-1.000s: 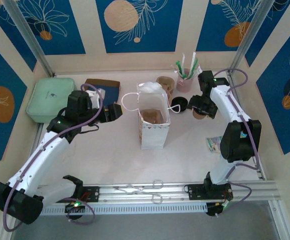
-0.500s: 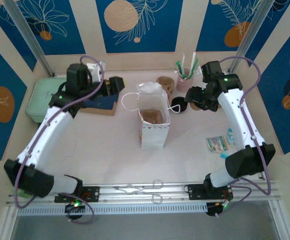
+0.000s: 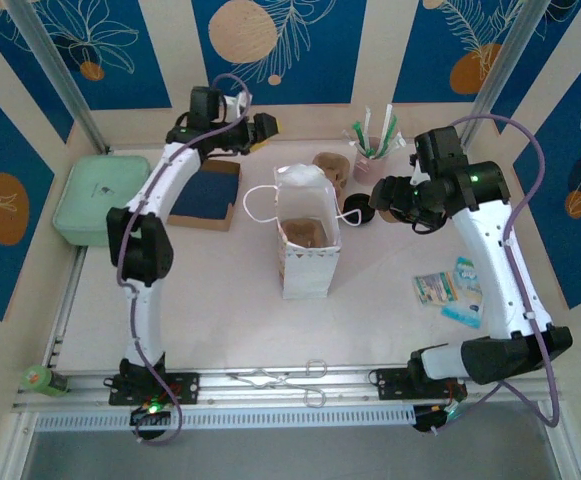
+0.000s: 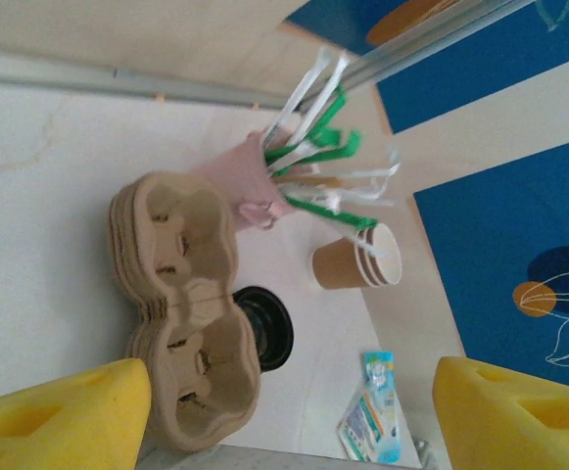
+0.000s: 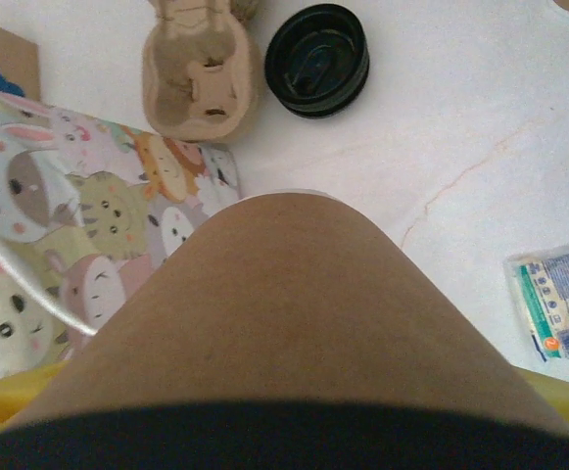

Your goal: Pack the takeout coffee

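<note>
Takeout coffee (image 5: 284, 304): clamped in right pincer (image 3: 388, 196), right of centre in top view. Left pincer (image 3: 263, 125): upper centre-left, jaws apart above worktop (image 3: 220, 290).

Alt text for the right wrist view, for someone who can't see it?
A brown paper cup, held in the right gripper, looms in the foreground above the table. Beyond it lie a black lid, a pulp carrier and, at left, a cartoon-animal bag.

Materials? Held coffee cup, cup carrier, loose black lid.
Held coffee cup: looks like kraft paper, matte brown, smooth wall. The cup carrier: apparently moulded pulp; dull, fibrous, rounded wells. The black lid: probably plastic; glossy, crisp moulded rings.
</note>
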Motion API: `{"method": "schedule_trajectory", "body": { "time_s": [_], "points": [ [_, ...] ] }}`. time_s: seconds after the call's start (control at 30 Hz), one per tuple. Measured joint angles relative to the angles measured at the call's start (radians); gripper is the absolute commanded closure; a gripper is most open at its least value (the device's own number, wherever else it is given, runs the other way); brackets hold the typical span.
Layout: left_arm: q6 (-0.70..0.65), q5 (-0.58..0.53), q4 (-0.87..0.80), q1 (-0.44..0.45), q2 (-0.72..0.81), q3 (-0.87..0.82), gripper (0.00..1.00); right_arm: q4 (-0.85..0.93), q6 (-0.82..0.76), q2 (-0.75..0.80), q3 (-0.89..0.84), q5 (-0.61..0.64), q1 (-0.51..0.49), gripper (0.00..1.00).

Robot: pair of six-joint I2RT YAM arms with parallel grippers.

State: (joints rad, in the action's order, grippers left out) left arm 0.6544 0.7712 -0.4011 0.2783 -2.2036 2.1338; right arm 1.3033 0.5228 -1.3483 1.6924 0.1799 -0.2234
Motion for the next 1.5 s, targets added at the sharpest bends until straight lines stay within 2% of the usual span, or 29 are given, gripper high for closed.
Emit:
{"method": "schedule_trajectory", "body": {
  "time_s": [0.2,0.5,0.67,0.9,1.13,1.3,1.5],
  "points": [
    [0.06,0.045,0.063,0.039,-0.076,-0.069,0.24,0.001,0.0,0.029,0.008,-0.006,-0.025,0.45],
    [0.184,0.078,0.348,0.09,-0.049,-0.393,0.25,0.0,0.0,0.036,0.008,-0.01,-0.031,0.45],
    [0.253,0.077,0.489,0.089,0.018,-0.556,0.25,0.0,0.0,0.051,0.008,-0.013,-0.032,0.45],
    [0.293,0.077,0.629,0.094,0.158,-0.696,0.26,0.0,0.0,0.056,0.008,-0.014,-0.033,0.46],
    [0.296,0.059,0.693,0.111,0.253,-0.848,0.26,0.009,-0.001,0.056,0.025,-0.016,-0.05,0.46],
    [0.299,0.047,0.702,0.14,0.278,-0.909,0.26,0.03,-0.017,0.051,0.101,-0.015,-0.104,0.46],
    [0.306,0.039,0.718,0.173,0.303,-0.927,0.27,0.061,-0.05,0.009,0.216,0.007,-0.252,0.47]
  ]
}}
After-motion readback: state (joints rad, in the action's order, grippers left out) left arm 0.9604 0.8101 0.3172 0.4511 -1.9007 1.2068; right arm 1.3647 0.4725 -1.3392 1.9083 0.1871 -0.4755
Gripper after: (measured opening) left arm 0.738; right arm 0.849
